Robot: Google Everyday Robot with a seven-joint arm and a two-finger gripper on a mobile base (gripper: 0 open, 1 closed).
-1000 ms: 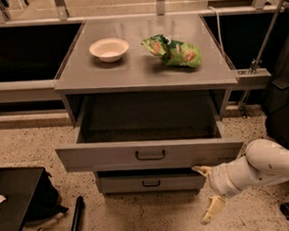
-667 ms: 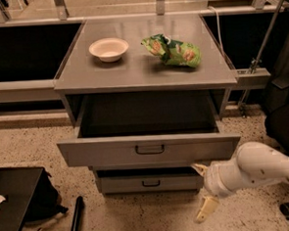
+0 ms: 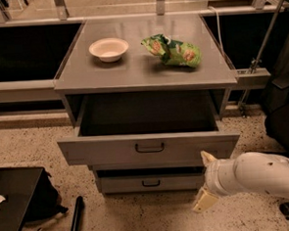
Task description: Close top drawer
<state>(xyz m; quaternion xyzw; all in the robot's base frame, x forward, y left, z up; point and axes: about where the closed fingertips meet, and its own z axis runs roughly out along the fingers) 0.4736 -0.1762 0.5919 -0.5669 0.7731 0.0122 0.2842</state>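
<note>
The top drawer (image 3: 149,147) of the grey metal cabinet is pulled out wide, and its dark inside looks empty. Its flat front carries a small dark loop handle (image 3: 149,148). My gripper (image 3: 204,179) is at the lower right, just below the drawer front's right corner. Its two cream fingers are spread: one fingertip (image 3: 206,158) points up near the bottom edge of the front, the other (image 3: 203,201) points down toward the floor. It holds nothing. My white arm (image 3: 258,176) comes in from the right.
A narrower lower drawer (image 3: 151,182) sits just under the top one. On the cabinet top stand a white bowl (image 3: 109,49) and a green snack bag (image 3: 172,51). A black case (image 3: 15,204) lies on the speckled floor at the lower left.
My gripper and arm have moved slightly up, staying below the right corner of the drawer front. The drawer stands slightly less open than before.
</note>
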